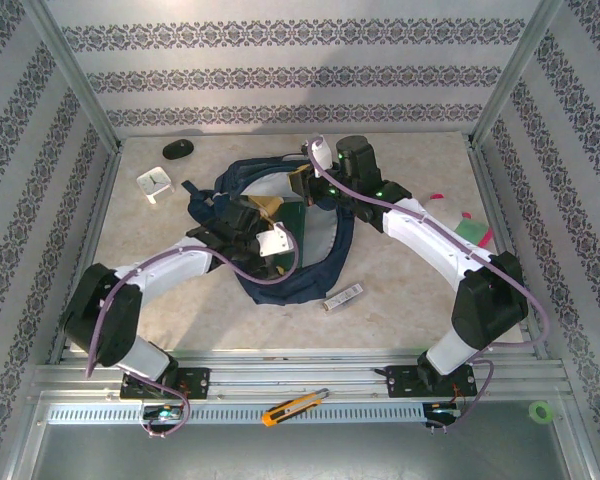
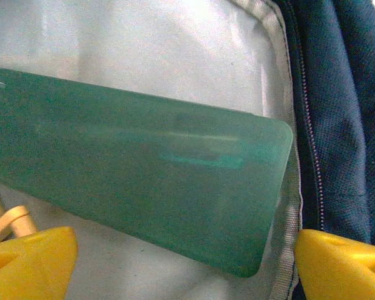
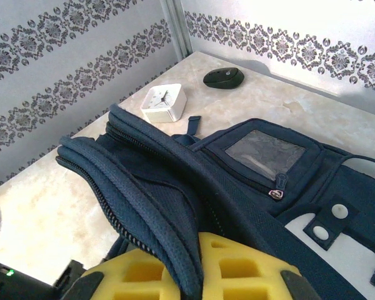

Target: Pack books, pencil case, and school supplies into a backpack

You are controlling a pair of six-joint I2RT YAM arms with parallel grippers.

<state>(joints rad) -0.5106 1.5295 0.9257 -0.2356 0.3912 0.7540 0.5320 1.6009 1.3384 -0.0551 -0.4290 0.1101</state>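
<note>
The navy backpack (image 1: pixel 325 255) lies open in the middle of the table, its light lining (image 2: pixel 150 56) showing. A flat green book rests on that lining inside the bag, also visible from above (image 1: pixel 296 216). My left gripper (image 2: pixel 184 278) hovers just short of it, open, its yellow fingertips (image 2: pixel 31 259) wide apart and touching nothing; from above it sits over the bag's mouth (image 1: pixel 269 212). My right gripper (image 3: pixel 200 265) is shut on the backpack's zippered edge (image 3: pixel 144 206), holding it up (image 1: pixel 305 182). A slim silver bar (image 1: pixel 342 296) lies on the table by the bag.
A white square clock (image 1: pixel 154 182) and a black mouse (image 1: pixel 178 149) sit at the back left. A pink-green plush (image 1: pixel 470 228) lies at the right, under my right arm. On the front rail lie an orange utility knife (image 1: pixel 295 407) and a green tape roll (image 1: pixel 540 410).
</note>
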